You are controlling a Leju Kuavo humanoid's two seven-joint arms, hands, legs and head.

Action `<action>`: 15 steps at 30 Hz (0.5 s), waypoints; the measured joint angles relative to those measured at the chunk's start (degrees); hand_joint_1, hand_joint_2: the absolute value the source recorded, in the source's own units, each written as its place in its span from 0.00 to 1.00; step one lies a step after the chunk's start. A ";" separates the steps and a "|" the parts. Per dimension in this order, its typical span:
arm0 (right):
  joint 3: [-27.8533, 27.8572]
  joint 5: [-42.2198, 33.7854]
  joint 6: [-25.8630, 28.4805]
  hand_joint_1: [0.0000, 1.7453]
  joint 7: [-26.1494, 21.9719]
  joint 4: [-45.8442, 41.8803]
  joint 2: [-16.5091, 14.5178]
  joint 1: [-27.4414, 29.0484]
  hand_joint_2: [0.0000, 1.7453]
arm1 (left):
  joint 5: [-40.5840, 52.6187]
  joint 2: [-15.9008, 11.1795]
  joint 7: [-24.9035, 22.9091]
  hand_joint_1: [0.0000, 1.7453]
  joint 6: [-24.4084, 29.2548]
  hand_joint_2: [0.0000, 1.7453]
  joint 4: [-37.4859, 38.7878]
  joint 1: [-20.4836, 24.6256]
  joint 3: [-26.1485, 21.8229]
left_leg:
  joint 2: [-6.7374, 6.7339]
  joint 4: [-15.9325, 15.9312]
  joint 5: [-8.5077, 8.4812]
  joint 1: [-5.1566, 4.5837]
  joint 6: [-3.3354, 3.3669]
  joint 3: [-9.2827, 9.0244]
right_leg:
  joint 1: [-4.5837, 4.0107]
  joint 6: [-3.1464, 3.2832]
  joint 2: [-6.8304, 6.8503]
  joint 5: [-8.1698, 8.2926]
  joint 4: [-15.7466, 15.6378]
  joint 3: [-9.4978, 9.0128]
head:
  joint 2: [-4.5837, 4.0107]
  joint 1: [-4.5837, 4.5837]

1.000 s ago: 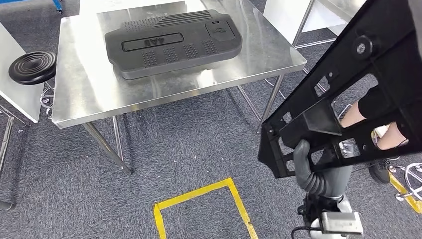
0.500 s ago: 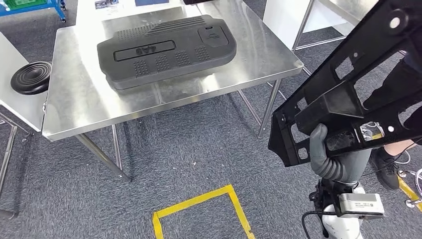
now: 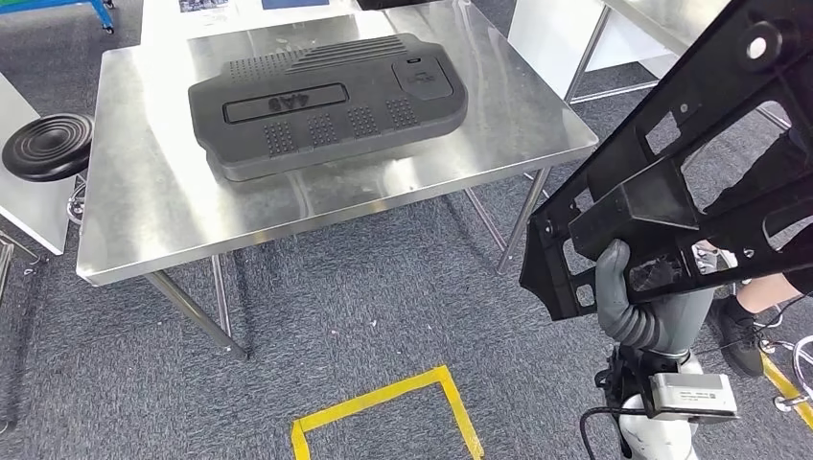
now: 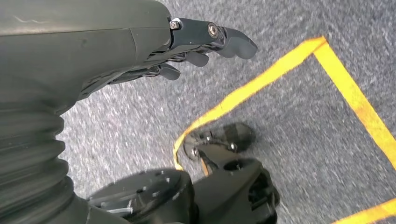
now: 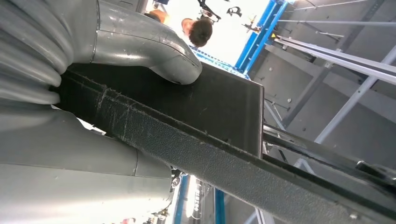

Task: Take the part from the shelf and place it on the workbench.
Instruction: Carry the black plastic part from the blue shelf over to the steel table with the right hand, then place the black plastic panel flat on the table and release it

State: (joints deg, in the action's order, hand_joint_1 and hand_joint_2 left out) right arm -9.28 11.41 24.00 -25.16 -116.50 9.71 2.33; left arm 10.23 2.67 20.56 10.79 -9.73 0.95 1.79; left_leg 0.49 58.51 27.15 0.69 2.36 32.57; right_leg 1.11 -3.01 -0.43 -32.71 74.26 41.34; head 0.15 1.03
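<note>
Right now the right hand (image 3: 640,305) grips the big black plastic openwork frame part (image 3: 671,172), fingers clamped on a solid block-shaped section near the frame's lower end; grey thumb up along the block's side in head view. In the right wrist view the thick grey thumb (image 5: 154,49) presses onto a flat black panel of the part (image 5: 219,107), w/ a textured black rib running diagonally below it. Part is held in the air, tilted, lower end by the hand & the rest rising toward the upper right of head view, off to the right of the shiny steel workbench (image 3: 144,211) and not touching it.

On the workbench lies a dark grey moulded plastic cover w/ vent slots and "4A8" lettering (image 3: 326,101), flat, roughly centre of the top. Stool with a round black ribbed seat stands on the floor just left of the bench. Yellow tape outline (image 3: 383,407) on grey carpet in front of the bench. A person's leg and dark shoe (image 3: 738,321) show behind the frame, at right.

Left hand (image 4: 140,51) hangs over the carpet, holding nothing; dark fingers (image 4: 229,37) extended, slightly apart. Yellow tape lines (image 4: 289,65) on the floor beneath it.
</note>
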 joint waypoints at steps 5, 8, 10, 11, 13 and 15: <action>0.13 0.16 -0.01 1.00 0.03 0.12 0.05 0.02 1.00 | 0.07 0.15 -0.12 0.00 -0.01 1.00 0.00 -0.03 0.00 | 0.19 -0.02 2.41 -0.13 -1.22 -2.37 | 0.23 -1.63 0.60 8.91 -14.70 -4.85 | 0.00 -0.06; 0.15 0.38 -0.06 1.00 0.20 0.16 0.06 0.03 1.00 | 0.21 0.13 -0.19 0.00 -0.03 1.00 -0.02 0.05 0.00 | 0.01 -0.57 3.32 -0.27 -2.15 -3.08 | -0.09 0.50 0.38 8.86 -16.04 -5.94 | 0.00 0.00; 0.15 0.60 -0.15 1.00 0.35 0.16 0.06 0.01 1.00 | 0.34 0.13 -0.23 0.00 -0.03 1.00 -0.05 0.11 0.00 | -0.16 0.66 4.23 -0.10 -2.68 -2.99 | 0.11 1.58 0.27 8.45 -16.27 -6.58 | 0.00 0.10; 0.15 0.68 -0.21 1.00 0.40 0.16 0.06 -0.01 1.00 | 0.39 0.13 -0.25 0.00 -0.03 1.00 -0.07 0.13 0.00 | -0.21 2.94 5.38 -0.05 -2.87 -2.01 | 0.25 2.07 0.26 8.17 -16.39 -7.07 | 0.00 0.20; 0.14 0.79 -0.33 1.00 0.52 0.21 0.04 -0.03 1.00 | 0.46 0.15 -0.30 0.00 -0.03 1.00 -0.05 0.09 0.01 | -0.23 10.48 8.41 -0.03 -3.02 2.21 | 0.06 2.91 0.32 7.45 -16.41 -7.96 | 0.00 0.32; 0.13 0.91 -0.45 1.00 0.64 0.33 0.03 -0.02 1.00 | 0.50 0.18 -0.40 0.00 -0.03 1.00 -0.04 -0.03 0.03 | -0.24 16.24 9.23 -0.03 -2.98 6.64 | -0.27 3.28 0.25 6.68 -16.40 -8.88 | 0.00 0.30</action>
State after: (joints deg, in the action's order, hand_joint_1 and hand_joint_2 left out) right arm -9.15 12.32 23.55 -24.52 -116.17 9.74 2.31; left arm 10.74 2.85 20.15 10.75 -9.77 0.92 1.83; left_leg 0.25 74.75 36.38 0.66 -0.62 39.21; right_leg 0.84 0.27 -0.18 -26.03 57.86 32.46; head 0.15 1.33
